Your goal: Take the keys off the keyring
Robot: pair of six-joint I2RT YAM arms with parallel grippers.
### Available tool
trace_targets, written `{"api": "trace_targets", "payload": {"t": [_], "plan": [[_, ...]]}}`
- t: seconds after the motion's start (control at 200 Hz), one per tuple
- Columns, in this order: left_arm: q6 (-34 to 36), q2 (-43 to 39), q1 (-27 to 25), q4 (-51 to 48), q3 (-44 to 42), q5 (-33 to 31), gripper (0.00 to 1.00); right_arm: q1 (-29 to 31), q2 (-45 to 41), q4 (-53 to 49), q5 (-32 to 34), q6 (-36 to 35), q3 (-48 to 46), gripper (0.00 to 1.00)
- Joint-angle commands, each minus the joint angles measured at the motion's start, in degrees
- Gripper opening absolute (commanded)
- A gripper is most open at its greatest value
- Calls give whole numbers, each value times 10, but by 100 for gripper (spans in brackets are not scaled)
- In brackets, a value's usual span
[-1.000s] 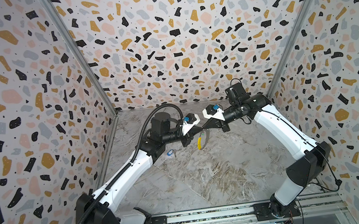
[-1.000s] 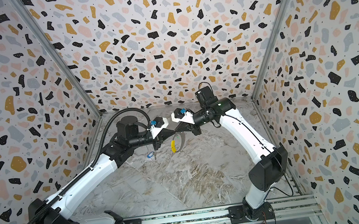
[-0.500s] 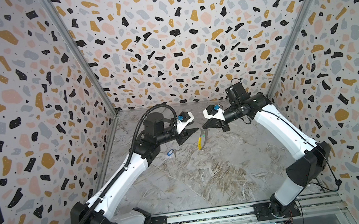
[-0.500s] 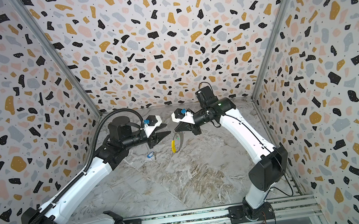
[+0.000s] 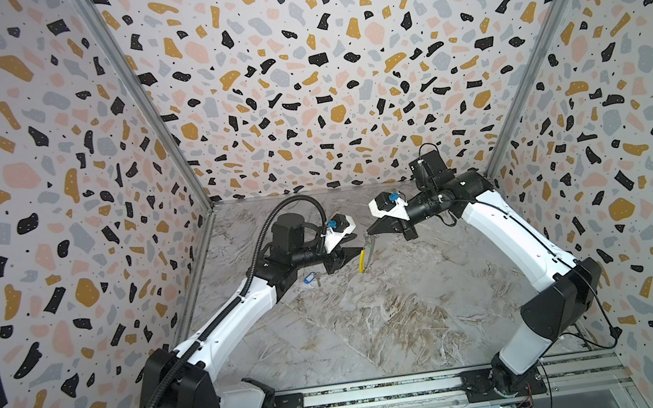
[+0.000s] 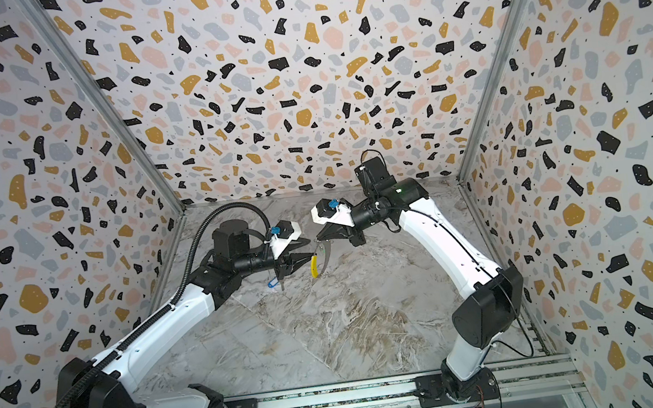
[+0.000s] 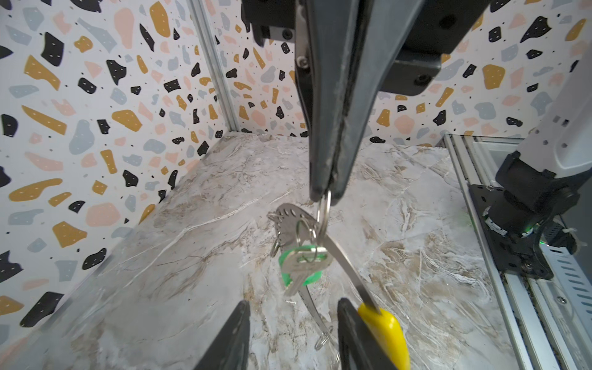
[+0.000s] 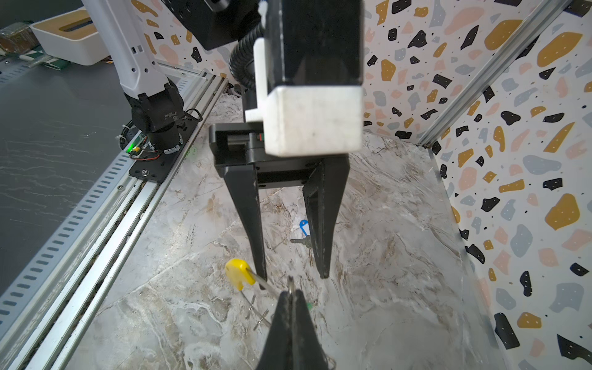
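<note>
The keyring (image 7: 342, 256), a thin metal band with a yellow sleeve (image 5: 361, 260) (image 6: 314, 266) (image 8: 238, 270), hangs above the marble floor. My right gripper (image 5: 368, 234) (image 6: 317, 239) (image 8: 290, 293) is shut on its top ring. A silvery key with a green tag (image 7: 304, 262) dangles from the keyring. The key with a blue tag (image 5: 310, 278) (image 6: 271, 283) (image 8: 303, 229) lies loose on the floor under my left wrist. My left gripper (image 5: 356, 244) (image 6: 309, 247) (image 7: 293, 302) stands open just left of the yellow sleeve, holding nothing.
Terrazzo-patterned walls (image 5: 303, 90) close in the back and both sides. An aluminium rail (image 5: 380, 395) with both arm bases runs along the front. Small wire rings (image 8: 256, 310) show below the keyring. A white box (image 8: 67, 35) sits outside the cell.
My left gripper was shut close to the right gripper; it has opened and drawn back to the left. The right gripper and the hanging keyring have stayed put.
</note>
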Motion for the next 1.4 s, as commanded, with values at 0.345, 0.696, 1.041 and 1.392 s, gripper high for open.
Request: {"api": "trace_targets", "payload": {"t": [0.345, 0.696, 1.041, 1.392], "plan": [[17, 19, 3, 14, 6, 27, 48, 16, -5, 6, -17, -4, 5, 0], [7, 26, 3, 16, 12, 61, 27, 22, -6, 26, -8, 10, 6, 0], [-10, 27, 3, 35, 12, 77, 20, 24, -8, 35, -5, 14, 2, 0], [-26, 26, 3, 56, 7, 79, 11, 24, -10, 47, -5, 17, -7, 0]]}}
